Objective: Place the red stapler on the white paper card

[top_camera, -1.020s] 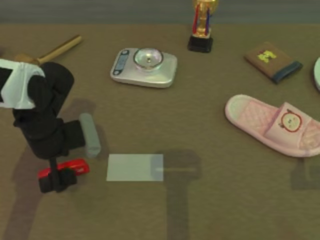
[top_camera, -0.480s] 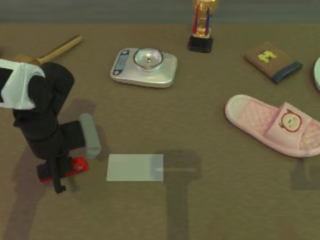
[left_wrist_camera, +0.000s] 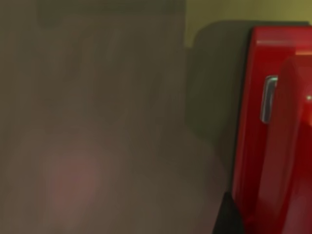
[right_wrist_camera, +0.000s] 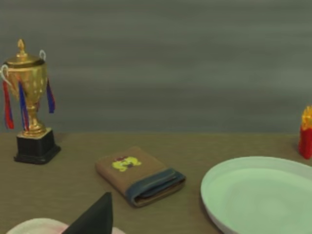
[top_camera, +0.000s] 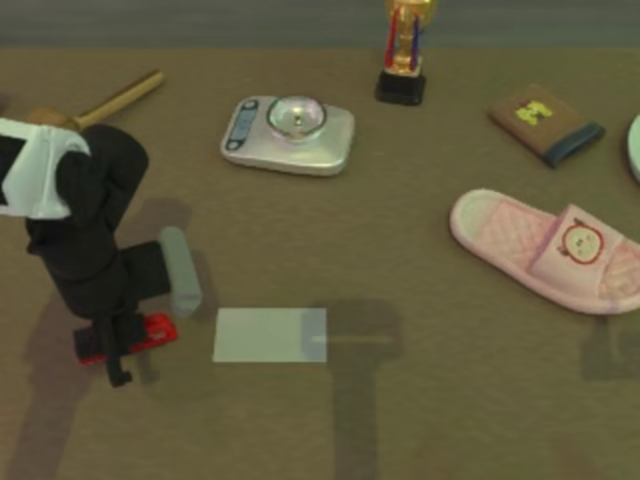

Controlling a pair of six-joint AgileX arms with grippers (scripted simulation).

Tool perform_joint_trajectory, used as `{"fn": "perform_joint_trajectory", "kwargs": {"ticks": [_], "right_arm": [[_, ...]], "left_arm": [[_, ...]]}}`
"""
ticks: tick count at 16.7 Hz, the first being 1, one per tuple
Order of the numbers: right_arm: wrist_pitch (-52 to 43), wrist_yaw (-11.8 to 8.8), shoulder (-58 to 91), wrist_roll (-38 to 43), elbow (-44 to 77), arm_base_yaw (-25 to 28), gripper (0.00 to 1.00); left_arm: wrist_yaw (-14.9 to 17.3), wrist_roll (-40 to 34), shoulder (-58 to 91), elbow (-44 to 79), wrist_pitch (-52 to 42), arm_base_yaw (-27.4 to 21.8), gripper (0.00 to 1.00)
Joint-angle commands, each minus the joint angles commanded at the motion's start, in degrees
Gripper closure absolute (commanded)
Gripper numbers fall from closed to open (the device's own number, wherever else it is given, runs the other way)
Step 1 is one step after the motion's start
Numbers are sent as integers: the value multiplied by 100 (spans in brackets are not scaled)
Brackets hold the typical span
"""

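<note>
The red stapler (top_camera: 156, 330) lies on the table at the front left, just left of the white paper card (top_camera: 269, 335), apart from it. My left gripper (top_camera: 118, 346) points down over the stapler's middle and is shut on it, hiding that part; red ends show on both sides. In the left wrist view the stapler (left_wrist_camera: 273, 136) fills one side, with a dark fingertip (left_wrist_camera: 228, 220) against it. The card lies flat and bare. My right arm is parked outside the top view; a dark tip of my right gripper (right_wrist_camera: 95, 218) shows in the right wrist view.
A silver kitchen scale (top_camera: 288, 134) and a trophy (top_camera: 403, 52) stand at the back. A wooden mallet (top_camera: 115, 99) lies at the back left. To the right are a pink slipper (top_camera: 545, 250), a brown wallet (top_camera: 545, 122) and a white plate (right_wrist_camera: 263, 192).
One second ago my left gripper stood wider over the stapler; it has since drawn in on it. Nothing has moved in the last half second.
</note>
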Motion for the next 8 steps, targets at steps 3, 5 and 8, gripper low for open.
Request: {"fn": "perform_joint_trajectory", "kwargs": {"ticks": [3,5,8], "right_arm": [[0,0,0,0,0,0,0],[0,0,0,0,0,0,0],[0,0,0,0,0,0,0]], "left_arm": [[1,15,-86,177,-231,6,100],[0,9,-257,445,-690,31,100],[-2,0,-595,908,-1635,63,100]]}}
